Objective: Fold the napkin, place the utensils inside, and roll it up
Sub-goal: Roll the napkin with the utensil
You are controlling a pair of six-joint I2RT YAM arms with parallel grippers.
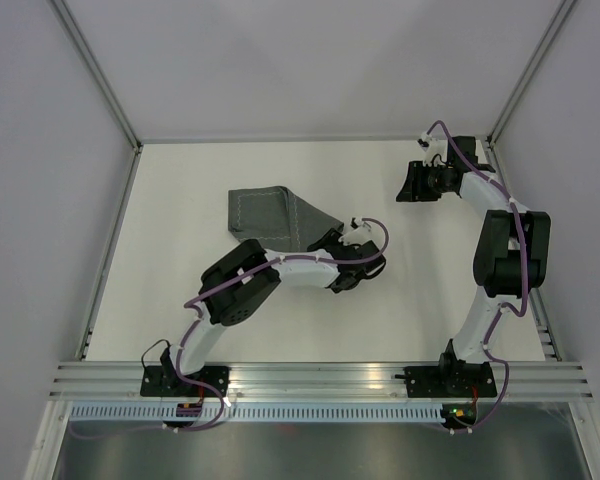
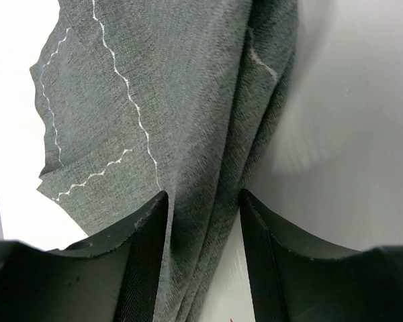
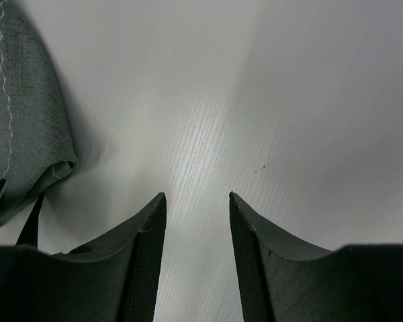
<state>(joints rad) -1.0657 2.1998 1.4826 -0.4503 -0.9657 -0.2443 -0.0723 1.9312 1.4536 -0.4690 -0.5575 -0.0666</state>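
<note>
The dark grey napkin (image 1: 270,213) lies bunched and partly folded on the white table, left of centre. My left gripper (image 1: 325,242) is at the napkin's right corner. In the left wrist view a bunched fold of the napkin (image 2: 154,100) runs between the jaws of the left gripper (image 2: 203,194); it touches the left finger, and bare table shows beside the right finger. My right gripper (image 1: 407,185) is at the far right back, open, with only table between its fingers (image 3: 197,196). The napkin's edge (image 3: 27,134) shows at the left of that view. The utensils are out of view.
An aluminium frame (image 1: 110,100) and pale walls enclose the white table (image 1: 400,310). A rail (image 1: 320,378) runs along the near edge with both arm bases on it. The right arm's elbow (image 1: 510,250) stands high by the right wall.
</note>
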